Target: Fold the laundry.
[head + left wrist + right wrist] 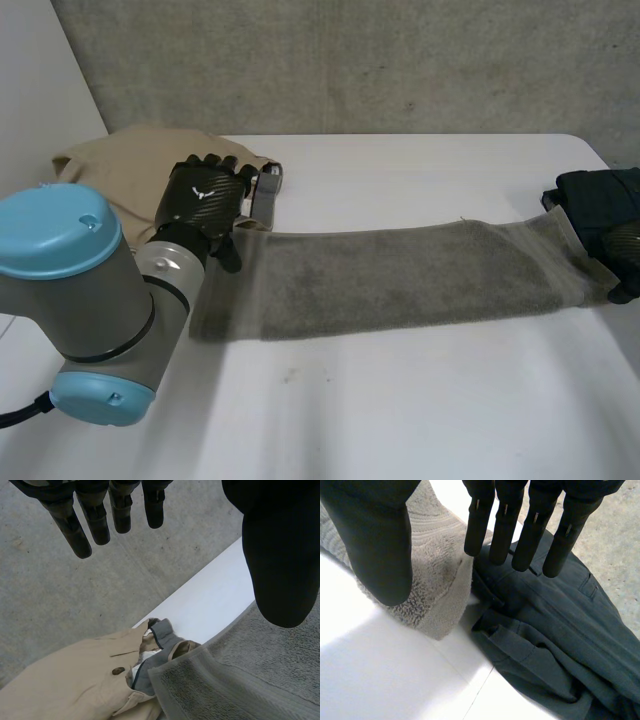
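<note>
- Two black hands sit at opposite ends of one long grey towel (400, 275). It lies flat on the smooth white surface (400, 410), a narrow rectangle stretched from 9 o'clock to 3 o'clock in the head view.
- Its cloth is thick terry with a looped nap, and a flatter woven band runs along the hem.
- At the 9 o'clock end, the left hand (205, 200) is over the towel's far corner. Its wrist view shows the fingers (82, 532) straight and wide of the thumb, holding nothing, with the thumb above the nap.
- At the 3 o'clock end, the right hand (625, 255) is also wide. Its fingers (502, 530) are straight and hold nothing, and the towel's rounded corner lies below the thumb.
- A beige garment (115, 170) lies crumpled at 10 o'clock. It is smooth woven cloth with a round brown button (118, 670) and a grey lining, and it touches the towel's corner.
- A dark grey-green garment (595, 200) is bunched at 3 o'clock. It is a smooth weave with stitched seams and a pocket flap, and it lies under the right fingers against the towel's end.
- At 12 o'clock stands a rough concrete wall (350, 60).
</note>
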